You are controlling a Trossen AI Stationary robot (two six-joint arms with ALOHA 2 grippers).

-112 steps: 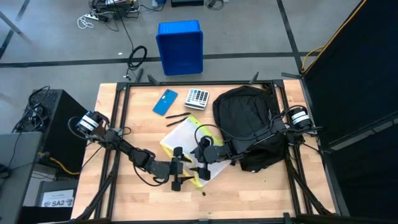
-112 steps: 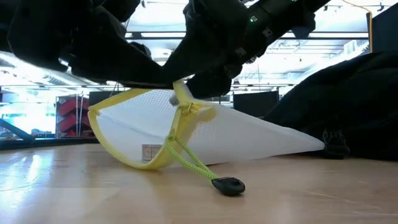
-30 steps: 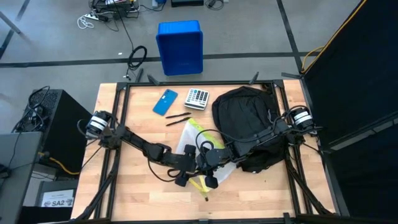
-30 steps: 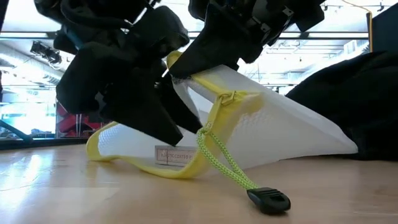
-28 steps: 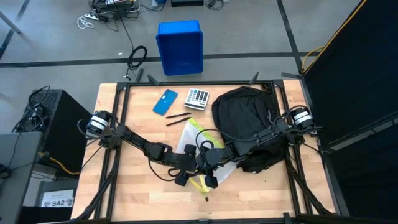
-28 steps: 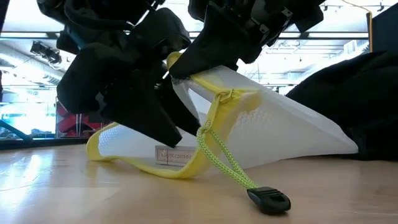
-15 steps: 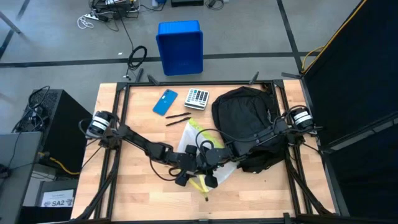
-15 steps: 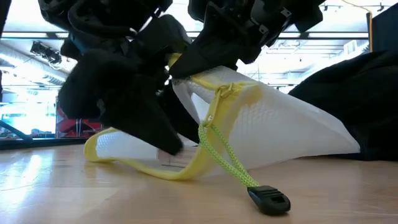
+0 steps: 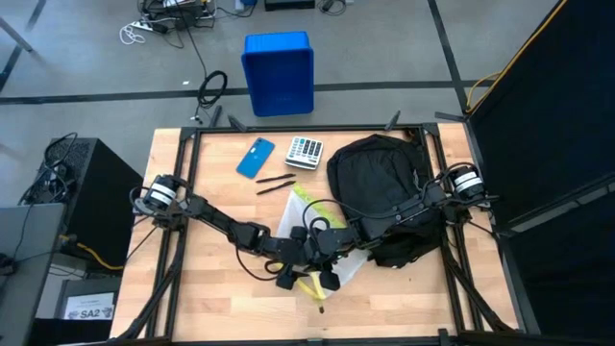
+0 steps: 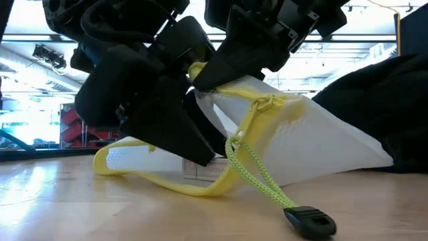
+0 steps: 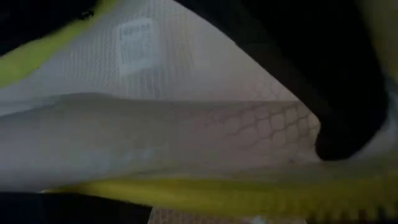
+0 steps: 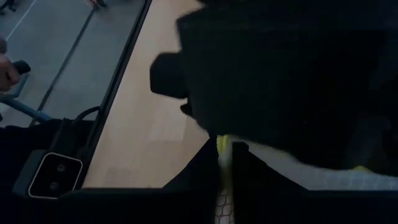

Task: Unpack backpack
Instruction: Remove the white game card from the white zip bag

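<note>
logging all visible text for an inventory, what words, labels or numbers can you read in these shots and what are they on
"SA2": white label on the floor equipment at the table's left corner, high view.
Sewn label on the white mesh pouch: blurred, unreadable.
Calculator keys: too small to read.
Nothing legible on the backpack.

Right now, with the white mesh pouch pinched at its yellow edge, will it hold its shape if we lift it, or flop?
Probably flop: the pouch sags from the right hand's pinch down to the table, its yellow rim curling. It looks light, thin mesh with nothing bulging inside. The zip cord hangs loose and would likely swing or drag.
</note>
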